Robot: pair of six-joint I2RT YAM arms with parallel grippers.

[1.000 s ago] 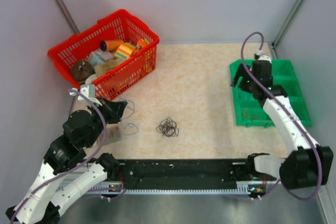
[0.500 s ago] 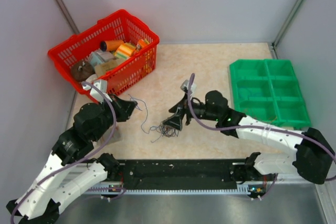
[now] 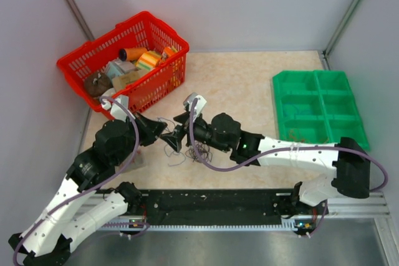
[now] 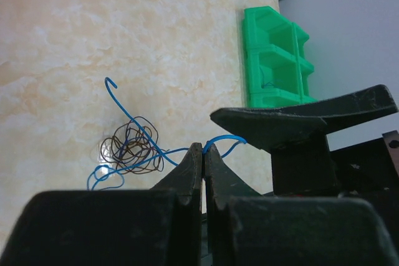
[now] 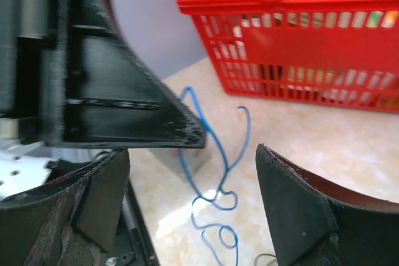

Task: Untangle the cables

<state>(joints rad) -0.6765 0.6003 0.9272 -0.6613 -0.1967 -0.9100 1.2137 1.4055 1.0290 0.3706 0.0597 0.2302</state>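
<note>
The cables are a small tangle of thin brown and blue wires (image 4: 131, 151) on the table, partly hidden under my right arm in the top view (image 3: 203, 152). A blue wire (image 4: 163, 153) hangs free of the tangle from my left gripper (image 4: 204, 147), which is shut on it; a short blue loop sticks out past the tips. In the top view my left gripper (image 3: 163, 134) sits just left of my right gripper (image 3: 177, 138). My right gripper (image 5: 192, 151) is open, its jaws on either side of the hanging blue wire (image 5: 215, 172), right by the left gripper's fingers (image 5: 137, 110).
A red basket (image 3: 87, 60) full of spools and boxes stands at the back left, close behind both grippers, and also shows in the right wrist view (image 5: 299, 42). A green compartment tray (image 3: 318, 107) sits at the right. A small grey block (image 5: 190, 157) lies near the left arm.
My right arm swung from the green tray to the tangle, then further left to meet the left gripper. My left gripper keeps hold of the blue wire, now pulled out of the tangle.
</note>
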